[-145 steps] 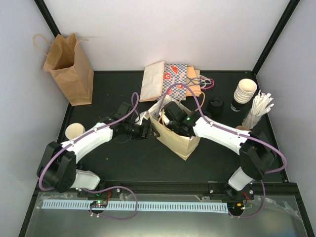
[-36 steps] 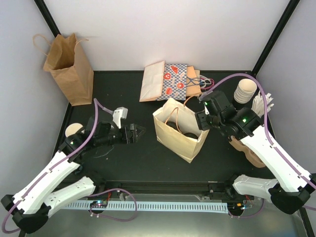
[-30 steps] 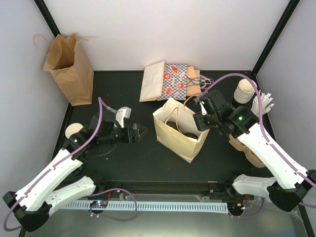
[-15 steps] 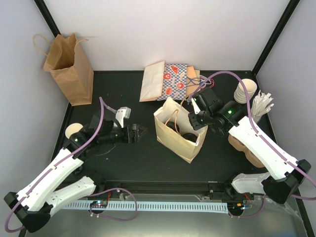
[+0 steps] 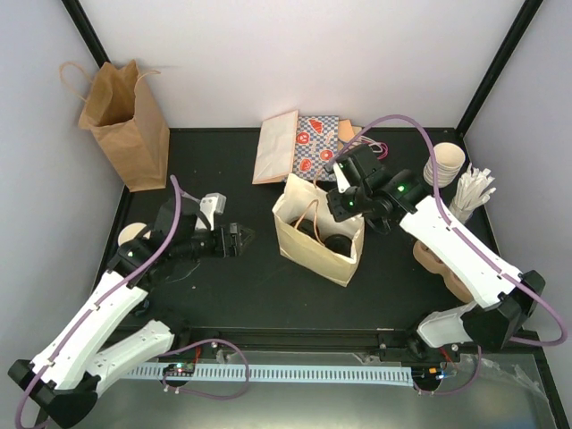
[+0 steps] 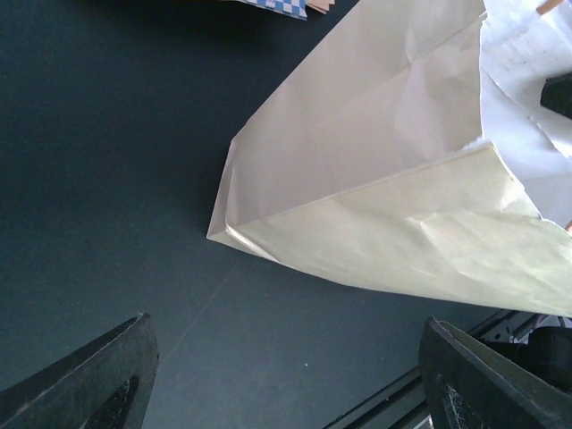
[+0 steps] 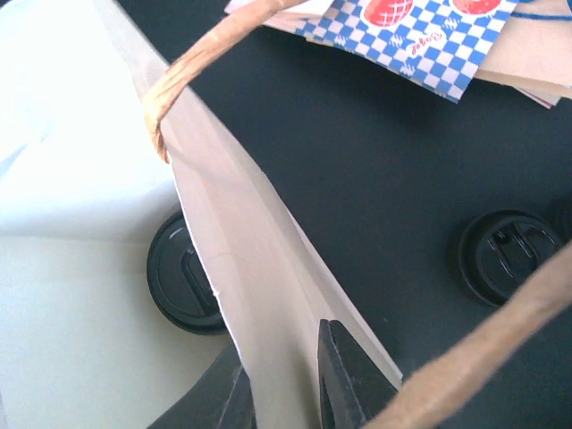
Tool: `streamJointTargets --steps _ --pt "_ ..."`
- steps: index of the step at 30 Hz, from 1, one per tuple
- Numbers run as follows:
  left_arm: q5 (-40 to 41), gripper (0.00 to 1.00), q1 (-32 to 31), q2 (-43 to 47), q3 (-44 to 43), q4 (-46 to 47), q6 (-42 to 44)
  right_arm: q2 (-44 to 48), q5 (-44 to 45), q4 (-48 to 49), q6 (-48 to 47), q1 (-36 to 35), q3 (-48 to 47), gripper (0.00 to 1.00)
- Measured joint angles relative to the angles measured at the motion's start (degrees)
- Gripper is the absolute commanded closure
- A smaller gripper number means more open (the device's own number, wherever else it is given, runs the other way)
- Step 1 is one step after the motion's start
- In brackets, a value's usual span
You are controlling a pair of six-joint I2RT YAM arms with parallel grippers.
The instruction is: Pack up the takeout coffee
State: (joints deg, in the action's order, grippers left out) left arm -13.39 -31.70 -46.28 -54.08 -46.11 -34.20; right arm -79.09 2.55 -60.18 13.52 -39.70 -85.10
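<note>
Mid-table: cream bag (image 5: 315, 239) upright, mouth up; brown bag (image 5: 125, 121) in far left corner. At cream bag's far-right rim, right gripper (image 7: 281, 357) pinched together on paper wall, one finger inside, one outside. Left of bag, left gripper (image 5: 237, 237) spread wide, empty, aimed at bag's side. Far right, beyond right gripper: cup stack (image 5: 444, 164), upright. By left arm's wrist, behind left gripper: single cup (image 5: 134, 236), upright, axis vertical; left arm nearer. In bag bottom: black-lidded cup (image 7: 183, 281)
</note>
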Motion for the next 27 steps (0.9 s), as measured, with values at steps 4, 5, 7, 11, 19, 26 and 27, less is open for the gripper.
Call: streamJointTargets --steps 4,5,7,11,19,26,27 --pt "0.0 0.18 1.4 0.5 0.0 -1.1 1.1 -1.9 -1.2 1.5 0.9 0.0 -1.6 0.81" --pt "0.0 0.18 1.9 0.6 0.0 -1.3 1.3 -2.3 -1.5 1.9 1.0 0.0 -1.7 0.81" --pt "0.0 0.18 2.7 0.7 0.0 -1.7 1.8 -3.4 -2.0 2.3 1.6 0.0 -2.4 0.81" --pt "-0.2 0.18 4.2 0.7 0.0 -2.4 3.1 -5.6 -2.9 3.6 2.3 0.0 -3.6 0.81" --pt "-1.4 0.18 7.0 0.7 0.0 -3.7 5.4 -9.1 -3.8 4.9 3.2 0.0 -6.5 0.80" --pt "-2.0 0.18 8.9 0.7 0.0 -4.1 7.1 -11.6 -3.8 4.9 3.4 0.0 -9.4 0.71" --pt "-2.0 0.18 9.0 0.7 0.0 -4.1 7.3 -12.0 -3.8 4.9 3.4 0.0 -9.8 0.62"
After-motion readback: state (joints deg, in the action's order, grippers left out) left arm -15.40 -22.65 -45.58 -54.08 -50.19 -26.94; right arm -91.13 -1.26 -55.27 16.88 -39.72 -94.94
